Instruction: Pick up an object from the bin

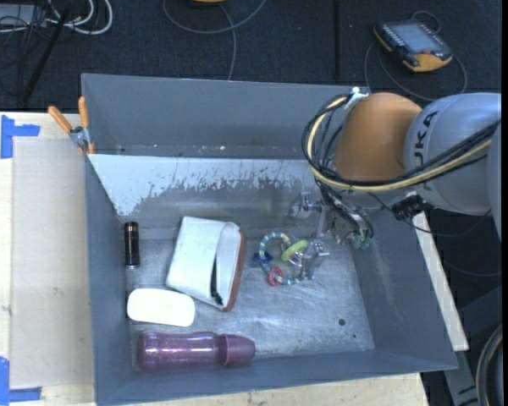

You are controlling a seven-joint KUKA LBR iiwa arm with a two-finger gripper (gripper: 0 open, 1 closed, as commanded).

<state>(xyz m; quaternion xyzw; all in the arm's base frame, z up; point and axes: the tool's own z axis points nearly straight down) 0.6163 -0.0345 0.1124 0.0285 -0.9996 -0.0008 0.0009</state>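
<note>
Tool (310, 259) is seen low in bin (195, 117), frame centre-right, just beside multicoloured bead ring (269, 245), prob. positioned for grasping it; how far open can't be told.

place: robot lab | evidence: KUKA arm (444, 155), cables (95, 8), teach pendant (412, 45)

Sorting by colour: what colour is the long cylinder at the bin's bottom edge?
The cylinder is purple, clearest in the camera view.
</note>
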